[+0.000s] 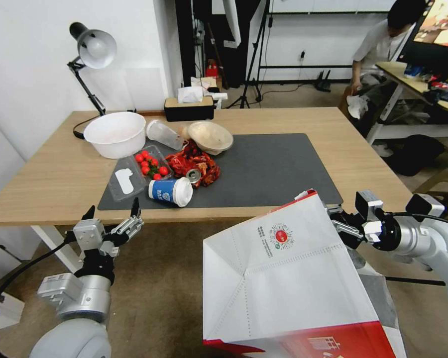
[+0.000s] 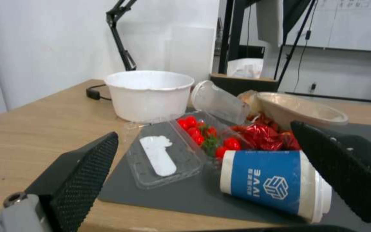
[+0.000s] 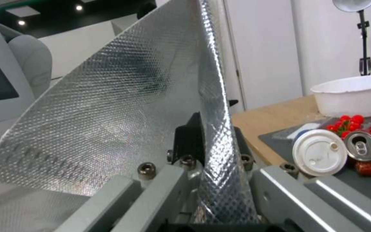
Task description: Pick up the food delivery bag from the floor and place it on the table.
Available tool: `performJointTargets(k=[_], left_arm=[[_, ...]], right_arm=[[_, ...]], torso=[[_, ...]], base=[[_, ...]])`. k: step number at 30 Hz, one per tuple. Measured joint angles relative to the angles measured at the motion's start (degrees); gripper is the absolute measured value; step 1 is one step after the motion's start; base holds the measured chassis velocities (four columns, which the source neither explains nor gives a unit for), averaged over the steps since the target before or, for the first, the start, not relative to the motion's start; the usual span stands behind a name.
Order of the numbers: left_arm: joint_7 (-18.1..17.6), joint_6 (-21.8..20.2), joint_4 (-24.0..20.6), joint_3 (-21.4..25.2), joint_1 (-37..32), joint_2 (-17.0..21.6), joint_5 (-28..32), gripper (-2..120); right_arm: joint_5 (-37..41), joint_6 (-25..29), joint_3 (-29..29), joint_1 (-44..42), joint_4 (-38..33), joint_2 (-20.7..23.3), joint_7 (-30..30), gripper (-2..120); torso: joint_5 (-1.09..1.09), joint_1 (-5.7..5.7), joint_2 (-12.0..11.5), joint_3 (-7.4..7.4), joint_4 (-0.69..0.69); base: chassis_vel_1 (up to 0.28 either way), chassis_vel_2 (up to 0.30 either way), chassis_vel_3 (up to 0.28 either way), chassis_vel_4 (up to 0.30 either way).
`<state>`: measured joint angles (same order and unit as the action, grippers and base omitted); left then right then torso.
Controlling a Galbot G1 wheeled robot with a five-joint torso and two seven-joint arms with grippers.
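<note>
Right gripper (image 1: pixel 344 224) pinches one foil-lined wall of the food delivery bag (image 1: pixel 288 278), which hangs tilted, clear of the floor (image 1: pixel 159 278), before the table (image 1: pixel 50 174) edge. A single-wall hold may slip or tear; the swinging bag could knock the blue paper cup (image 1: pixel 170 191). Left gripper (image 1: pixel 112 214) idles, fingers spread.

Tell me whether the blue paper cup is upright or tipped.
Tipped. The blue paper cup lies on its side on the dark grey mat, its white lid still on, facing right.
</note>
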<state>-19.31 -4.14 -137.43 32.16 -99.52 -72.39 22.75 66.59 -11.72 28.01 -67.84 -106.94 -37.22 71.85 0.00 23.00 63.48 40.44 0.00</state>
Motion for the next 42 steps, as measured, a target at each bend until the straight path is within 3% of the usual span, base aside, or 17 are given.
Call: performJointTargets(k=[8,18,20,21,24,26,29,31,36,42], left_arm=[[0.1,1.0,0.2,0.0,0.0,0.1,0.0,100],[0.0,1.9,0.6,-0.4,-0.3,-0.2,-0.6,100],[-0.1,2.1,0.6,-0.4,-0.3,-0.2,-0.7,100],[-0.1,2.1,0.6,-0.4,-0.3,-0.2,-0.7,100],[-0.5,2.3,0.4,0.1,-0.3,0.2,-0.7,100],[-0.5,2.3,0.3,0.2,-0.3,0.3,-0.6,100],[-0.6,2.5,0.1,0.8,-0.4,0.6,-0.4,100],[-0.6,2.6,0.1,0.8,-0.4,0.6,-0.4,100],[-0.6,3.0,0.6,0.2,-0.4,0.4,-0.6,100],[-0.6,3.1,1.0,0.4,-0.2,0.6,-0.6,100]], right_arm=[[2.7,0.3,0.7,0.5,-1.0,0.3,-3.4,0],[12.5,4.1,3.3,1.8,-2.3,2.6,-15.2,0],[16.1,5.2,4.2,2.6,-3.5,3.5,-21.0,0],[16.1,5.2,4.2,2.6,-3.5,3.5,-21.0,0],[19.8,7.5,4.8,6.0,-4.6,5.2,-31.1,0],[20.2,8.1,4.8,6.8,-4.7,5.5,-33.7,0],[20.4,9.5,3.6,10.8,-4.9,6.6,-46.5,0],[20.4,9.7,3.3,11.5,-4.9,6.7,-48.6,0],[20.4,10.4,1.0,15.8,-5.2,6.6,-63.6,0],[20.5,9.0,-0.2,18.1,-5.0,6.1,-73.3,0]], torso=[[0.0,0.04,0.1,0.05,0.0],[0.0,-0.09,-0.2,-0.1,0.0],[0.01,-0.13,-0.3,-0.14,-0.01],[0.01,-0.13,-0.3,-0.14,-0.01],[-0.01,-0.16,-0.4,-0.19,0.0],[0.0,-0.17,-0.4,-0.2,0.0],[0.01,-0.19,-0.4,-0.23,0.0],[0.0,-0.2,-0.5,-0.24,0.01],[-0.01,-0.23,-0.5,-0.28,0.0],[0.0,-0.24,-0.6,-0.3,0.0]], base=[[0.0,0.0,0.0,0.0],[0.0,0.0,0.0,0.0],[0.0,0.0,0.0,0.0],[0.0,0.0,0.0,0.0],[0.0,0.0,0.0,0.0],[0.0,0.0,0.0,0.0],[0.0,0.0,0.0,0.0],[0.0,0.0,0.0,0.0],[0.0,0.0,0.0,0.0],[0.0,0.0,0.0,0.0]])
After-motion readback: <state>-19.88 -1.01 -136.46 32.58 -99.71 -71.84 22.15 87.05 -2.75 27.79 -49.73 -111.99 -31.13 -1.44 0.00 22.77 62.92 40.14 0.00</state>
